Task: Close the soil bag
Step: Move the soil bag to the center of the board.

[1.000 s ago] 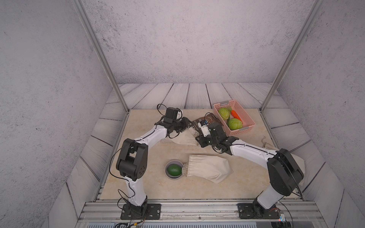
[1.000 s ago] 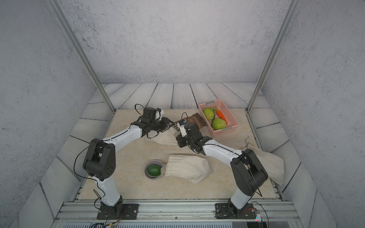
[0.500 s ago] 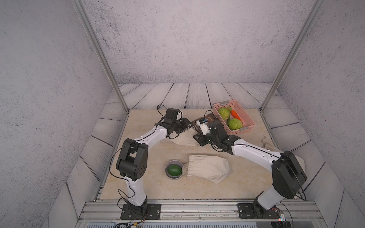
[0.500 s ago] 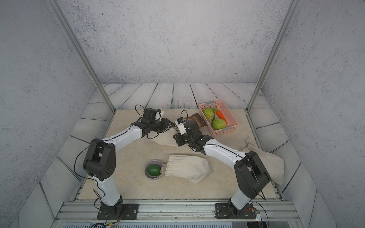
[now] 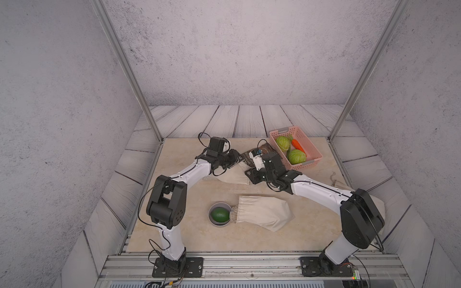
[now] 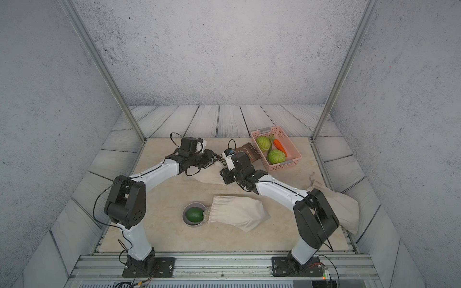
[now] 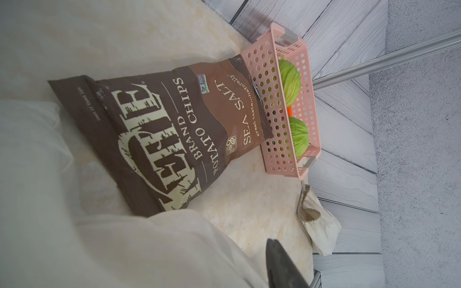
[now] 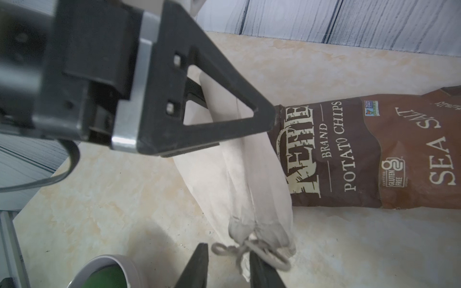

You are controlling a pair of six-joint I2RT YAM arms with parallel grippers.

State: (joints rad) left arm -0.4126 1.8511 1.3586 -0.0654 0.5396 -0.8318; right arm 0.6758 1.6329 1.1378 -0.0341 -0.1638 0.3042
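Surface: beige marbled tabletop (image 5: 189, 237), matte, ringed by grey planks and rough grey walls.
Soil bag (image 8: 249, 174): cream woven cloth, soft, long and creased; held up above the tabletop, stretched between the two pincers, neck gathered.
Left pincer (image 5: 236, 159): black triangular fingers partly open across the soil bag's body, at the end away from the neck.
Right pincer (image 8: 228, 251): fingers partly apart; the knotted drawstring (image 8: 274, 260) and gathered neck sit between the tips. Cannot tell whether they pinch it.
Chip bag (image 7: 174, 124): glossy brown foil with crimped seams, just beyond the left pincer's tips, touching the soil bag.
Print: "BRAND POTATO CHIPS", "SEA SALT", "GLUTEN FREE".
Basket (image 7: 274, 159): pink perforated plastic, rectangular, against the chip bag's far end from the left pincer; holds two green cabbages (image 5: 283, 142) and an orange carrot (image 5: 298, 145).
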